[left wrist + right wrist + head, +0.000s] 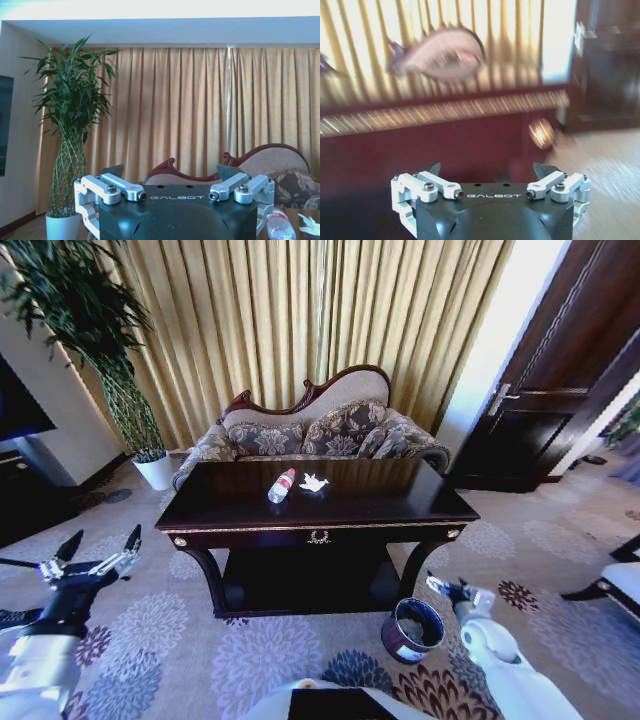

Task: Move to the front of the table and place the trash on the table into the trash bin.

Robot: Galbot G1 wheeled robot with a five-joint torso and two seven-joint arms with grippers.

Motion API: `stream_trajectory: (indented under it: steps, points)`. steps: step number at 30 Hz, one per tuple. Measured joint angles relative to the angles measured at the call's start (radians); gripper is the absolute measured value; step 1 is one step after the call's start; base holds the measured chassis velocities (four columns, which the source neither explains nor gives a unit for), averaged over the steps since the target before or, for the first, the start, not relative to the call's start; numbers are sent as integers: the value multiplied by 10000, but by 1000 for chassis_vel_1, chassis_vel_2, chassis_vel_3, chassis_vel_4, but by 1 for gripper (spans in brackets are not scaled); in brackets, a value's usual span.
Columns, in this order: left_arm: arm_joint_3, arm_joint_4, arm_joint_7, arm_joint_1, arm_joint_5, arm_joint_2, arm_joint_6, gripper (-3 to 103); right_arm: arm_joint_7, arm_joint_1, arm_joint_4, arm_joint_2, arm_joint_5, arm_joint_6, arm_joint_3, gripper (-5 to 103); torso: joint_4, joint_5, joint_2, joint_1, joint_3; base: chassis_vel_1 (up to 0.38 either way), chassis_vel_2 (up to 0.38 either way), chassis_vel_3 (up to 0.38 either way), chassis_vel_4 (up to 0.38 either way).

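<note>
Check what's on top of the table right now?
On the table: a clear plastic bottle with a red cap, lying on its side, and a crumpled white paper wad beside it. Nothing else visible on top; the lower shelf is too dark to judge.

The table [400, 502] top lies bare around the bottle [282, 485] and paper wad [314, 482] at its rear centre, the sofa [320, 430] just behind, the trash bin [413, 629] open-topped on carpet by the front-right leg.
</note>
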Motion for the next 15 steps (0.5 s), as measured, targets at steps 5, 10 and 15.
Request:
stream_trajectory:
  steps: [5,10,15]
  points:
    - [-94,0,-30,17,-94,-26,54,100,-105,-764,2060,76,162,-11,549,100,-1,1,1,0,-1,0,0,0,0]
    - [-217,0,-31,27,-262,-10,105,100,-149,-1406,4067,92,346,-482,1029,100,-1,0,1,0,-1,0,0,0,0]
    - [-215,0,-31,-17,-312,3,189,100,-147,-1626,5508,246,192,-980,1015,100,-1,-1,1,0,-1,0,0,0,0]
